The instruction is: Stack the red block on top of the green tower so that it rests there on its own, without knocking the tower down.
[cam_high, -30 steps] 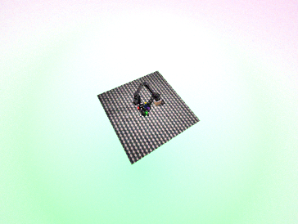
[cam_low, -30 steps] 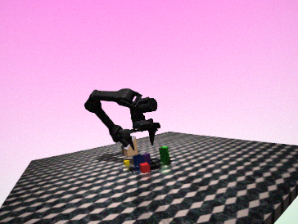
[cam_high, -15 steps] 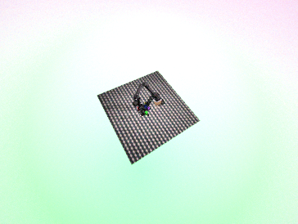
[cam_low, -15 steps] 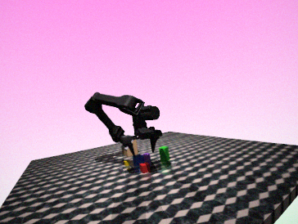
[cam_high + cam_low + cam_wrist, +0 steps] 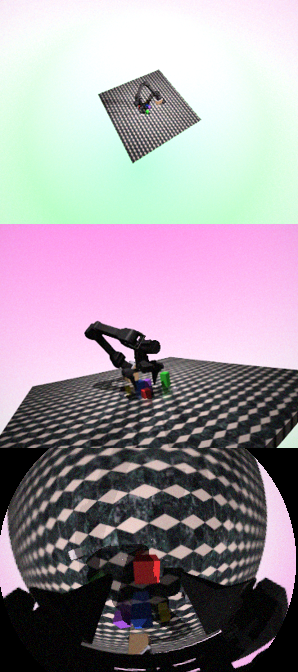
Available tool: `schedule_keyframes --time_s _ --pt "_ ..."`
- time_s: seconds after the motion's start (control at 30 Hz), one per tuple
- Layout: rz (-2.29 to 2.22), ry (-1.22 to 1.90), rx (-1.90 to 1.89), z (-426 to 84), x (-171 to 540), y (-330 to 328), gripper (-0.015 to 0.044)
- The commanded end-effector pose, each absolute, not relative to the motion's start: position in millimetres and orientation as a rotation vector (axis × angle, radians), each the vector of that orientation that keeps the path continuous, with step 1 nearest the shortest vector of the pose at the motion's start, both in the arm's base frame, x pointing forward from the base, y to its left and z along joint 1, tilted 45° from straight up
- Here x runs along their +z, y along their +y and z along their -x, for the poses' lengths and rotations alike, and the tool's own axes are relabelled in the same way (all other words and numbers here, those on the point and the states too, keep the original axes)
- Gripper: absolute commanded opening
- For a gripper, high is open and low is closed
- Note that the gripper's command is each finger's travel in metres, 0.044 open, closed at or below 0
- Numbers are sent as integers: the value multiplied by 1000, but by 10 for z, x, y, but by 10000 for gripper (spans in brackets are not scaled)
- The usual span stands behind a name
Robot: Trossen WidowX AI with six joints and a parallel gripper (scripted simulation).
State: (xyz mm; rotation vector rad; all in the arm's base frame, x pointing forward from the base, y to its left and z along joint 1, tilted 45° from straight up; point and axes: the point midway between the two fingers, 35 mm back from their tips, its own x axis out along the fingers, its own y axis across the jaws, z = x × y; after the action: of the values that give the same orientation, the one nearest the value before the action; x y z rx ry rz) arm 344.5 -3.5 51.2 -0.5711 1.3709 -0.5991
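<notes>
We are noting the gripper hanging wide open and empty over the red block, mid-worktop beside the green tower, risking nudging crowded neighbouring blocks.

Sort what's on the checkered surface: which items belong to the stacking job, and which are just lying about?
Job: red block, green tower, and the open hand low over the blocks.

Lying about: blue block, purple block, yellow block.
</notes>
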Motion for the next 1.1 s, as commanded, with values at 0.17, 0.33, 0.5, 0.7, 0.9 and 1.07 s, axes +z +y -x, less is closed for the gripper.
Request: schedule_keyframes --time_s 0.17,0.33,0.5,0.7,0.9,1.07 --pt "581 1377 -599 -3450 395 -152 440" --pt "581 1377 -599 -3457 337 -210 440" --pt "581 1376 -600 -3462 281 -268 440" --pt "582 1376 -600 -3464 223 -330 440" --pt "582 1376 -600 -3464 221 -332 440" --pt "582 1376 -600 -3464 221 -332 440"
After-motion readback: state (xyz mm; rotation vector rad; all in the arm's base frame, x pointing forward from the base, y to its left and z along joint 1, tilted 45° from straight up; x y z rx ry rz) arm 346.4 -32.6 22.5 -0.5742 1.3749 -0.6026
